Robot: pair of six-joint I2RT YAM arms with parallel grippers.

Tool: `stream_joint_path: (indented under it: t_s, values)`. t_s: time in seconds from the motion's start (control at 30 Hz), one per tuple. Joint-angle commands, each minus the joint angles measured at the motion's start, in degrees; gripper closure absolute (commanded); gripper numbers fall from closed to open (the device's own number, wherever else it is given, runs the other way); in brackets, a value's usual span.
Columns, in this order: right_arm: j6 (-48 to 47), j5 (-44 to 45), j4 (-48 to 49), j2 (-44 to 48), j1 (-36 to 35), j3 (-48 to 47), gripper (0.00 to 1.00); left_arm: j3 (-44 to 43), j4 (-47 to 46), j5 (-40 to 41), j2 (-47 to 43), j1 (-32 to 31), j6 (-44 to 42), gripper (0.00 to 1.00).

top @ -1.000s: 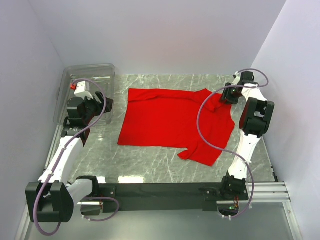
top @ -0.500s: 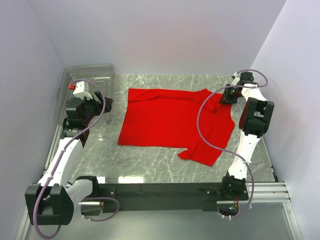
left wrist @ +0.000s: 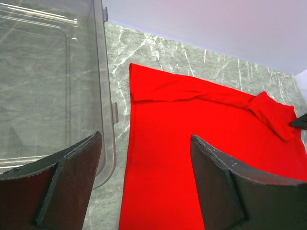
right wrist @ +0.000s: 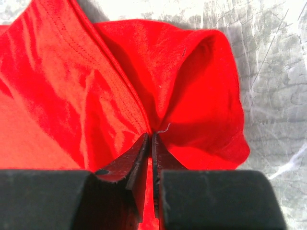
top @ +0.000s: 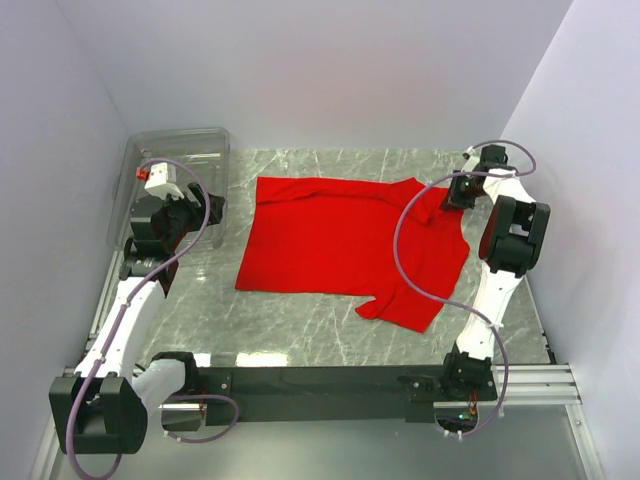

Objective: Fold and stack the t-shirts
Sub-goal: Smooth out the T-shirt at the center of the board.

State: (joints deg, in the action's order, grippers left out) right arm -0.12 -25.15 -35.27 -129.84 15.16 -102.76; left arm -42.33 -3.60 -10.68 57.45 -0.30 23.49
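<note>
Cloth is now pinched: the right tool [right wrist: 149,143], whose fingers stood apart a second ago, has drawn them together on a raised fold of the far sleeve of the red t-shirt [top: 345,245]. By the look of it the grip is made, and a first fold could start from that corner. The shirt itself has not shifted; it lies spread flat in the middle of the bench [top: 300,335], sleeves toward the right and straight hem toward the left. The left tool [left wrist: 145,139] hangs with fingers wide apart, holding nothing, above the strip between the hem and the clear bin [top: 175,160]. Bare bench runs along the near edge, giving room to carry the sleeve inward, while the right wall stands close behind the right arm.
</note>
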Motion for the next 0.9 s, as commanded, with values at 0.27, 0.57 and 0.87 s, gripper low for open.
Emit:
stream_joint_path:
  t_s: [0.27,0.57,0.87]
  values:
    - [-2.3,-0.2,1.9,8.5,-0.4,1.9,0.94,0.8,-1.2,-0.2,-2.1,0.2,0.5,0.2]
    - [-5.5,-0.3,2.6,11.9,-2.0,4.6,0.95,0.8,-1.4,-0.2,-2.2,0.2,0.6,0.2]
    - [-20.5,-4.0,-0.2,17.8,-7.0,9.9,0.97,1.0,-1.7,-0.5,-2.4,0.2,0.7,0.2]
